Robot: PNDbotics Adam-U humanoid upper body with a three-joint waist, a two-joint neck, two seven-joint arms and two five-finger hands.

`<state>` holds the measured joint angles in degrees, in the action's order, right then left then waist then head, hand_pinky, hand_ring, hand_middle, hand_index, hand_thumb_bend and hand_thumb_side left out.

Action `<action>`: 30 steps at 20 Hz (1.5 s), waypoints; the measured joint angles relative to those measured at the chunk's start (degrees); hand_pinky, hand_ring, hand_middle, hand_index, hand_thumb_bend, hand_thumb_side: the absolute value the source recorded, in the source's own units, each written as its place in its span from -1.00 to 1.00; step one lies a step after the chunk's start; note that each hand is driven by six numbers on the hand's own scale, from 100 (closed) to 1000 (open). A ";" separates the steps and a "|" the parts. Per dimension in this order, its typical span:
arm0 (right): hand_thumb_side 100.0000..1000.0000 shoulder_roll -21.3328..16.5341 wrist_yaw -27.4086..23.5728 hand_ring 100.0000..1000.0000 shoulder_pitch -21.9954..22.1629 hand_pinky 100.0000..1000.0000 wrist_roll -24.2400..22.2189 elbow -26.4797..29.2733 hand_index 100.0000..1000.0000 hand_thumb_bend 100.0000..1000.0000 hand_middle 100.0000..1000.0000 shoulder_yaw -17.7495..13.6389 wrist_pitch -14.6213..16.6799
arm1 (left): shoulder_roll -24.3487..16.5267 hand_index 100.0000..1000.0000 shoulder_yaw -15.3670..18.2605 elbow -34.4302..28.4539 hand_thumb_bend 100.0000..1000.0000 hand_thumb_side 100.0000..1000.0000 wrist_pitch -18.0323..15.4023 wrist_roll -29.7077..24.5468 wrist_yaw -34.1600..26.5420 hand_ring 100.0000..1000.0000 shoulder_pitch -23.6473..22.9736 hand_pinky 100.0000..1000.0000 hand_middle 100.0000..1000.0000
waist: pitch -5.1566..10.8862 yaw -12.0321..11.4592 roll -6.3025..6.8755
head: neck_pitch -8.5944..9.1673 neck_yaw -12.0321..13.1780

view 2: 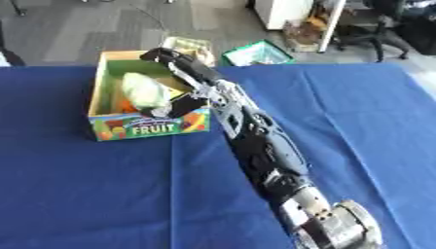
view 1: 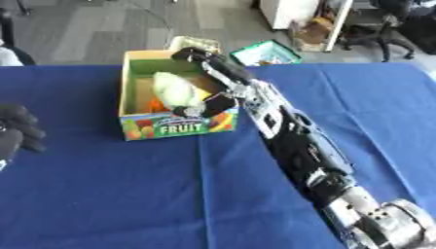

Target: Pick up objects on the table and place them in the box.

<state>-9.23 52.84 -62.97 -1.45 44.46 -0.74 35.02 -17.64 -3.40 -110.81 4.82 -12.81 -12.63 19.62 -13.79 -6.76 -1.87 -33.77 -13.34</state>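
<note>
A cardboard fruit box (view 1: 166, 127) with a "FRUIT" print on its near wall stands on the blue table (view 1: 111, 194), left of the middle at the back. Inside it lies a pale green leafy vegetable (view 1: 176, 90) on top of something orange (view 1: 156, 105). My right hand (view 1: 223, 78) reaches over the box from the right. Its fingers stretch to the left and its thumb (view 1: 216, 103) lies against the vegetable's near side. My left hand (view 1: 19, 128) rests at the left edge of the left eye view, relaxed and holding nothing.
Beyond the table's far edge, a green bin (view 1: 268, 52) and a pale tray (view 1: 194, 44) sit on the floor. My right arm (view 1: 294, 141) crosses the table diagonally from the lower right corner. Office furniture stands at the back right.
</note>
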 measured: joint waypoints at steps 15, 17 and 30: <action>-0.80 -8.40 -24.19 0.68 6.24 0.65 3.75 13.60 0.63 -0.48 0.36 2.37 -5.11 | -0.05 0.38 1.19 0.07 -0.40 -0.39 -0.21 1.41 0.98 0.15 -1.79 0.04 0.13 | 0.32 4.25 -0.58 | -0.49 3.35; -0.80 -11.20 -34.01 0.62 10.18 0.62 0.26 19.44 0.60 -0.64 0.32 3.41 -6.09 | -0.09 0.37 1.59 0.10 -0.39 -0.39 -0.30 1.81 1.30 0.15 -2.27 0.04 0.13 | 0.48 5.03 -0.68 | -0.68 4.32; -0.54 -15.74 -70.10 0.44 34.47 0.49 -17.26 48.97 0.46 -1.00 0.08 -0.73 -21.86 | -0.53 0.36 3.55 1.15 -0.40 -0.35 -0.77 3.56 2.37 0.15 -6.11 0.05 0.11 | 1.74 8.52 -0.56 | -5.01 10.86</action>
<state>-24.97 -17.26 -28.50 -18.71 93.43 -1.47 13.16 -18.17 0.15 -109.65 4.05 -9.25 -10.26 13.51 -12.04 1.76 -2.43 -38.78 -2.48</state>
